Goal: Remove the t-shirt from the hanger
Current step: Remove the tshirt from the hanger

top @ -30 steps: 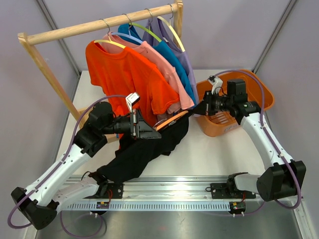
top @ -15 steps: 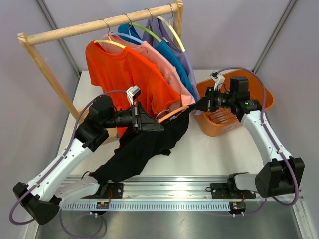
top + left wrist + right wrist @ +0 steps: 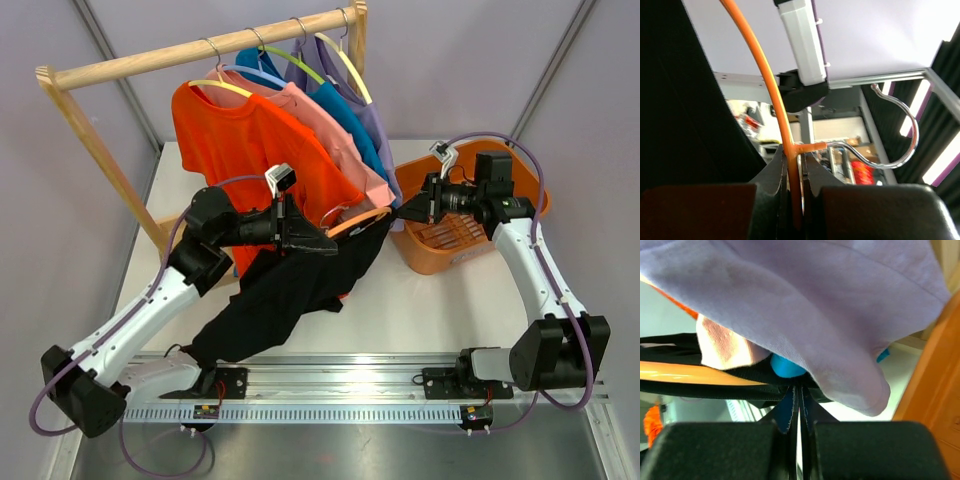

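The left claw (image 3: 795,165) is clamped tight on the orange hanger (image 3: 771,95) at the neck, where its steel hook (image 3: 900,130) branches off; the hook hangs on nothing. The right claw (image 3: 799,392) is pinched closed on a fold of the black t-shirt (image 3: 290,295) at the hanger's far end, with a lilac shirt (image 3: 830,305) sagging just over its fingers. In the top view the two claws face each other, the left at 9 o'clock and the right at 3 o'clock, with the hanger slung between them. The black t-shirt is still draped on the hanger and trails toward 7 o'clock, down to the counter (image 3: 420,310). At 3 o'clock from the right claw, just behind it, sits an orange basket (image 3: 440,258). Toward 11 o'clock stands the wooden rail (image 3: 200,55), carrying more shirts.
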Controlling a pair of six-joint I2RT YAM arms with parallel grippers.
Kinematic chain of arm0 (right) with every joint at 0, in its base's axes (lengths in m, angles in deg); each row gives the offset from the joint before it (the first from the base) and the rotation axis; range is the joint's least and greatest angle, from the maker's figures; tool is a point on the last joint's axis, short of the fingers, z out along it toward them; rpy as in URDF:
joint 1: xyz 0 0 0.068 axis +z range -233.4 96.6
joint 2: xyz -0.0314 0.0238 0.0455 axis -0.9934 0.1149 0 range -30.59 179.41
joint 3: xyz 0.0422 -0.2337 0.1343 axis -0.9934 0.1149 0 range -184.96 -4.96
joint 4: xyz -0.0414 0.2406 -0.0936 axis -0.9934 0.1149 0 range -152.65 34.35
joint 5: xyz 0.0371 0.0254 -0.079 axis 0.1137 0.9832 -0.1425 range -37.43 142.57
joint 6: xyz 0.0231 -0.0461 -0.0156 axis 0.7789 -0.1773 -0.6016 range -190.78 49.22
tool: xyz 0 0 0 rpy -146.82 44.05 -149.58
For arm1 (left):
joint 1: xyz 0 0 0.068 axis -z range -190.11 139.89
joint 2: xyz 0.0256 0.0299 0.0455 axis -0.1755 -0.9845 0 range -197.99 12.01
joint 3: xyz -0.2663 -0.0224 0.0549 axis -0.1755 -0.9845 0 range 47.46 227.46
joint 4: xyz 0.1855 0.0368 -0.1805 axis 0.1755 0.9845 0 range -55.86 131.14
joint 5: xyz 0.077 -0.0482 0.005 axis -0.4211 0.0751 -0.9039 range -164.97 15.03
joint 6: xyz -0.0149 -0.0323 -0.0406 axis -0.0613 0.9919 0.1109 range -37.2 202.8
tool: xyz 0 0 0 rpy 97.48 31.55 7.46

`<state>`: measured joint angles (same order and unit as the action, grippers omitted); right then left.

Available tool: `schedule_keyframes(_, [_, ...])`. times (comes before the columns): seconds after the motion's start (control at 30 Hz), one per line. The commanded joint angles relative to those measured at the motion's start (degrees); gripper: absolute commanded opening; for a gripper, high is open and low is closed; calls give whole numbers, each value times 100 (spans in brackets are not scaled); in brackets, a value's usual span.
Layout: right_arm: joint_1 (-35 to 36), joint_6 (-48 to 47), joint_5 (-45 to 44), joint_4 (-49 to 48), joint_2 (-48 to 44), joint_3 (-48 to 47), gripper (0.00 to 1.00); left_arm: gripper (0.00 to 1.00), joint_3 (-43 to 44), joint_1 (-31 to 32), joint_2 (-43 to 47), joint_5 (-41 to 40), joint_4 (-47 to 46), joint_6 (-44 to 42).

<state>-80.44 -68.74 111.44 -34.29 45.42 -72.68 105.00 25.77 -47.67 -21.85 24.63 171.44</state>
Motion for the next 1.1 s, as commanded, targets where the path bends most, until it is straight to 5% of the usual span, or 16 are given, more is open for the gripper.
schedule_keyframes(0.0, [-68,-697,-1746,213,379,137,0,0,565,165,168,1526,-4982,1150])
schedule_keyframes(0.1, [-111,-582,-2475,371,668,5,0,0,828,139,-280,1517,-6364,2188])
schedule_keyframes(0.27, [-199,-591,-2337,241,696,57,0,0,1145,51,-177,1666,-5766,1817])
schedule_keyframes(0.6, [11,-1434,-1729,724,846,-48,0,0,2673,-169,71,1860,-1040,-1548])
schedule_keyframes(0.77, [143,-1101,-2423,233,617,136,0,0,3542,-221,-61,1851,53,-2270])
schedule_keyframes(0.83, [152,-987,-2957,109,503,154,0,0,3886,-274,-123,1842,931,-2885])
schedule_keyframes(0.97, [310,-917,-3802,-400,126,390,0,0,5570,-493,-578,1501,4168,-4765])
schedule_keyframes(1.07, [407,-943,-3988,-446,-16,444,0,0,5909,-555,-685,1359,4705,-5471])
